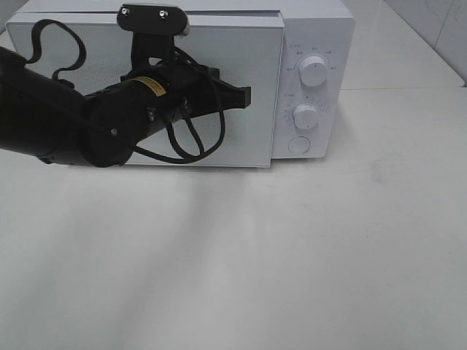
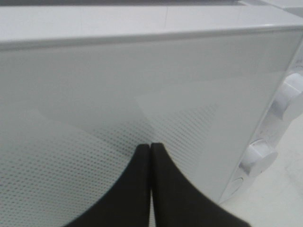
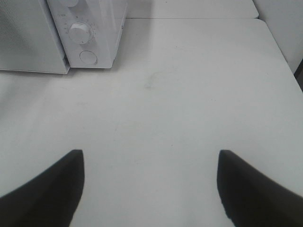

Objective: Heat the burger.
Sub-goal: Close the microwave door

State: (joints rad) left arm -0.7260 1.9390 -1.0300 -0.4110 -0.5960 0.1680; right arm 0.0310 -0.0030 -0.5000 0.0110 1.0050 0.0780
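The burger is out of view in every frame. A white microwave stands at the back of the table. Its door is almost shut, with the free edge a little proud of the control panel. My left gripper is shut with nothing in it, and its tips are against the door's dotted window. In the left wrist view the left gripper shows both fingers pressed together. My right gripper hangs open and empty above the bare table, in front and to the right of the microwave.
The control panel carries an upper knob, a lower knob and a round button. The left arm's cables loop in front of the door. The white table runs wide in front, and its right edge shows.
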